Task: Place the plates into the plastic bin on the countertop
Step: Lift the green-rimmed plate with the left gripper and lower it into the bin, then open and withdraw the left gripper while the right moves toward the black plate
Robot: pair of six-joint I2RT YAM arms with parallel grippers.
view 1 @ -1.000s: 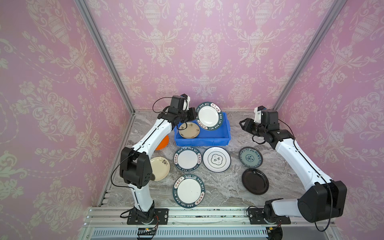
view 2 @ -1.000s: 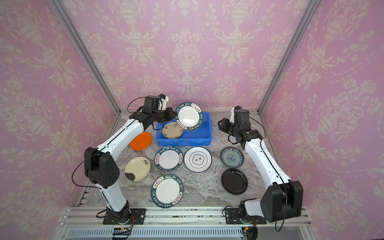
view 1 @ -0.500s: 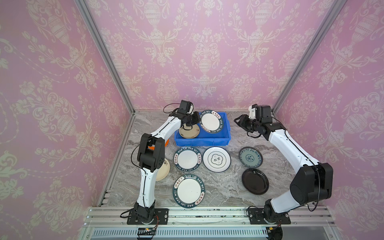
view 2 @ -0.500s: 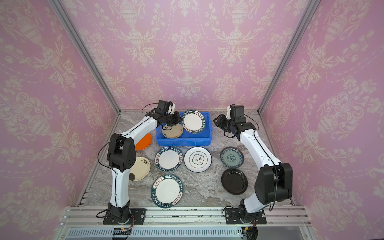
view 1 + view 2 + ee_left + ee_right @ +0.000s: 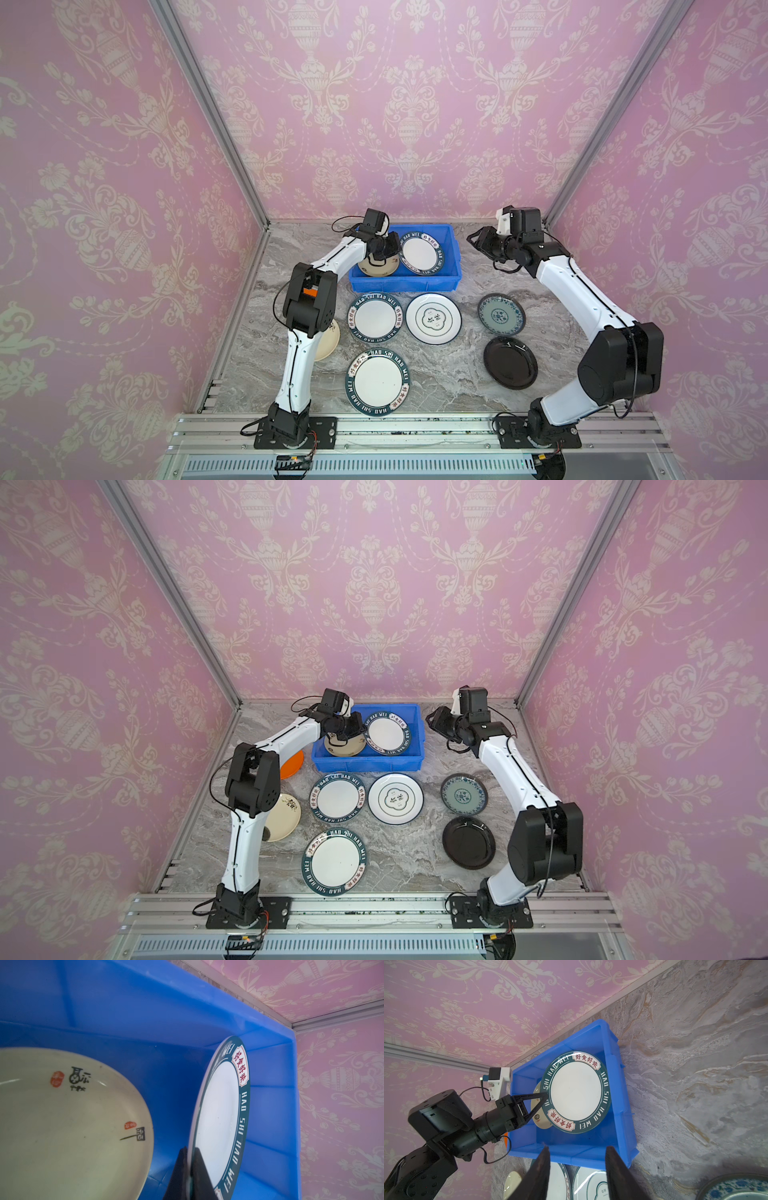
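Pinching hard, the left gripper has its jaws shut on the rim of the teal-rimmed plate. The plate hangs steeply tilted inside the blue bin, just beside the cream plate lying on the bin floor. Here's the danger: an edge-only grip on glazed ware could slip. Letting go at this tilt could clatter it onto the cream plate or leave it propped against the wall. The right gripper hovers outside the bin, jaws part-open, empty. Seven more plates wait on the countertop.
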